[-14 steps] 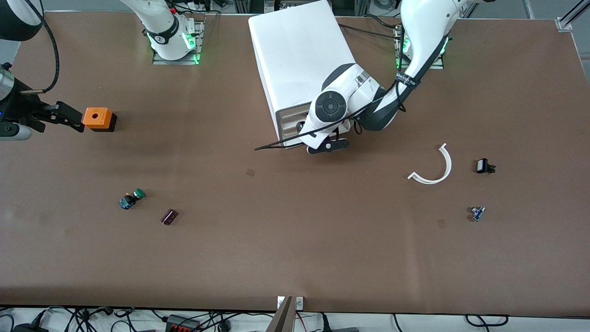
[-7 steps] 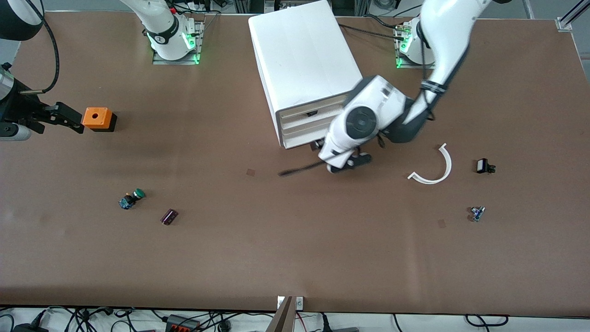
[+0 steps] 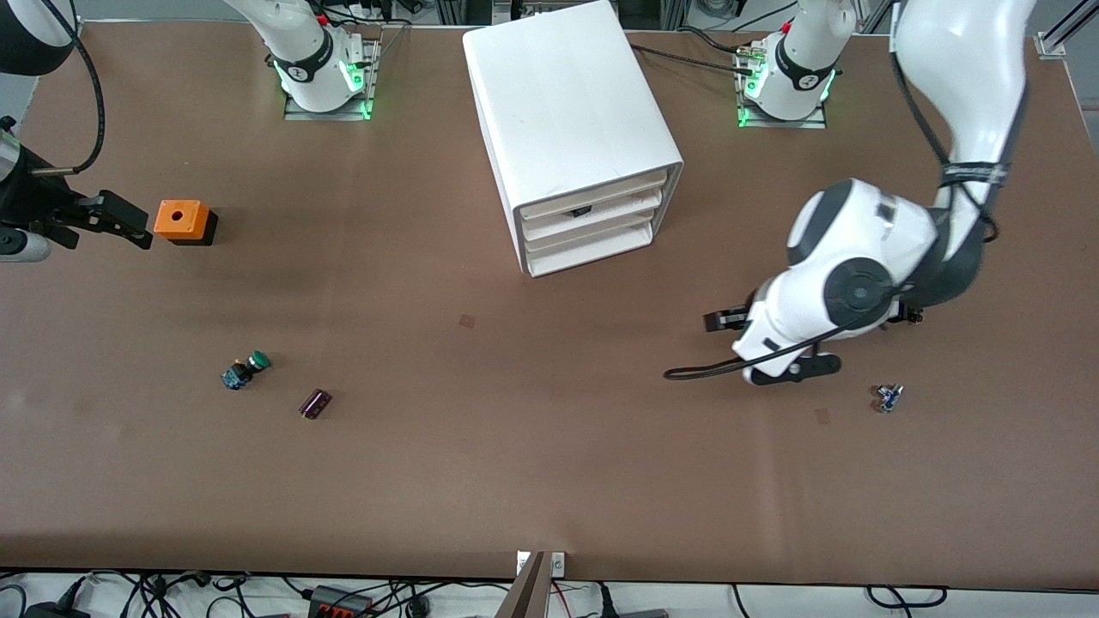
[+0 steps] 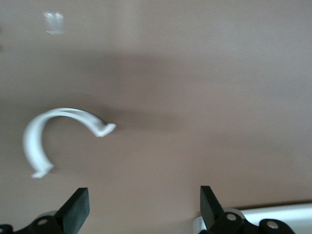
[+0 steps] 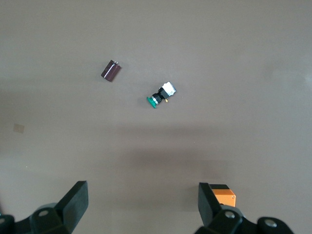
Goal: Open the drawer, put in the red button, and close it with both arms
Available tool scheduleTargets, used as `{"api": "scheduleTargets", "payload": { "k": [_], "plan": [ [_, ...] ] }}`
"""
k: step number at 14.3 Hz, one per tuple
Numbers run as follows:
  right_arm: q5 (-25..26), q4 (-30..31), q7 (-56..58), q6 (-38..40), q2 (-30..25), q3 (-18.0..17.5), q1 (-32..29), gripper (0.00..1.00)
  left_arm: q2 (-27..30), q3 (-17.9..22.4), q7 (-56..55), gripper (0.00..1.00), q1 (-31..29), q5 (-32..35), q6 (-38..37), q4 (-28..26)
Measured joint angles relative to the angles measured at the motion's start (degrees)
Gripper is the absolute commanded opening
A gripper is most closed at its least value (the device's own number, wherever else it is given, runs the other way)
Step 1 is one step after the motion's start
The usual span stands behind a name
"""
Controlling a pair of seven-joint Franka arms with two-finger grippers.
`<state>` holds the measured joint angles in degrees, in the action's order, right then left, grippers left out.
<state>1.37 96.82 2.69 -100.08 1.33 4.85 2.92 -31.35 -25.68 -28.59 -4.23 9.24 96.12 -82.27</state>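
Going across the front view from the right arm's end of the table: the right gripper (image 3: 120,221) hangs high with its fingers spread wide and nothing between them. An orange box (image 3: 182,221) sits well below one fingertip. The green button (image 3: 247,369) and a dark little cylinder (image 3: 315,403) lie well clear of that gripper, nearer the front camera.

Then the white cabinet (image 3: 571,112). All of its drawers (image 3: 592,219) look pushed in flush. I can't find a red button anywhere on the table. So either it's inside a closed drawer, or it's hidden from these cameras. Closed drawers fit both.

The left gripper (image 4: 144,207) is up over the left arm's end of the table, jaws wide apart and holding nothing. A white curved strip (image 4: 48,136) lies on the table right below it, a bit off from the gap between the fingers. A small blue part (image 3: 889,396) lies near that gripper, toward the front camera.

Stuff I'd worry about:
- If the left gripper comes straight down, a finger could catch the curved strip and flick it.
- The green button is the only button showing, so it could get grabbed by mistake.
- The cabinet looks light. A one-armed tug on a drawer might drag the whole thing.
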Motion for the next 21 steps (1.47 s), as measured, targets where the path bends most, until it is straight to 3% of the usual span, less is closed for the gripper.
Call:
{"api": "scheduleTargets", "payload": {
  "k": [5,8,10,13,17,21],
  "plan": [
    [0.0,0.0,0.0,0.0,0.0,-0.9,-0.9,1.0,3.8,1.3,14.9,1.0,-3.3,0.7,-10.5,7.3],
    [0.0,0.0,-0.1,1.3,0.0,-1.1,-0.9,1.0,9.7,9.3,23.1,1.0,-0.9,-2.2,-12.8,7.1],
    [0.0,0.0,-0.1,2.3,-0.2,-1.1,-0.9,1.0,14.0,16.6,28.1,1.0,2.0,-5.5,-13.1,4.7],
    [0.0,-0.1,-0.1,3.3,-0.7,-1.1,-1.0,1.0,22.1,21.9,29.8,1.0,4.0,-7.1,-10.0,-3.1],
    [0.0,-0.1,-0.1,4.0,-1.3,-1.5,-1.0,1.0,33.4,23.3,29.8,1.0,4.8,-7.1,-3.7,-13.6],
    [0.0,0.1,-0.1,4.0,-1.2,-1.6,-1.0,1.0,34.7,23.4,29.8,1.0,4.8,-8.4,-2.7,-14.4]
  ]
}}
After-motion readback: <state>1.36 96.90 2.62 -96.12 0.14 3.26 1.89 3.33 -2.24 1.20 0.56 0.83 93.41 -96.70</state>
